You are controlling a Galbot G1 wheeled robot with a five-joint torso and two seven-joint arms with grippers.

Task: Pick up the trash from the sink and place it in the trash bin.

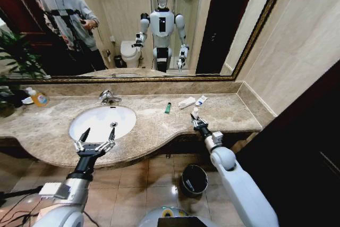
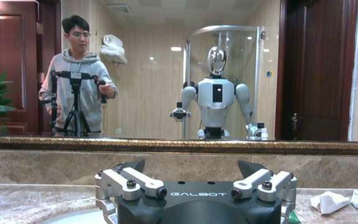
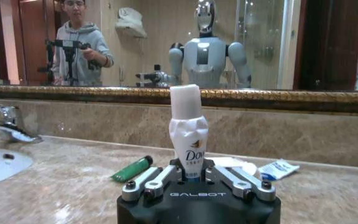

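My right gripper point(image 1: 197, 124) is shut on a small white Dove tube point(image 3: 188, 135) and holds it upright just above the counter, right of the sink point(image 1: 101, 122). On the marble farther back lie a green stick point(image 1: 168, 108), a white flat tube point(image 1: 186, 102) and a blue-and-white tube point(image 1: 201, 100). The green stick point(image 3: 132, 169) and the blue-and-white tube point(image 3: 278, 169) lie beyond the right gripper point(image 3: 191, 175). My left gripper point(image 1: 94, 141) is open over the sink's front rim, holding nothing. The trash bin point(image 1: 194, 179) stands on the floor in front of the counter's right half.
A chrome faucet point(image 1: 109, 97) stands behind the basin. A yellow-orange bottle point(image 1: 38, 98) and a plant point(image 1: 16, 57) are at the counter's far left. A mirror runs along the back wall, a beige wall closes the right side, and a dark door panel point(image 1: 303, 147) is near my right arm.
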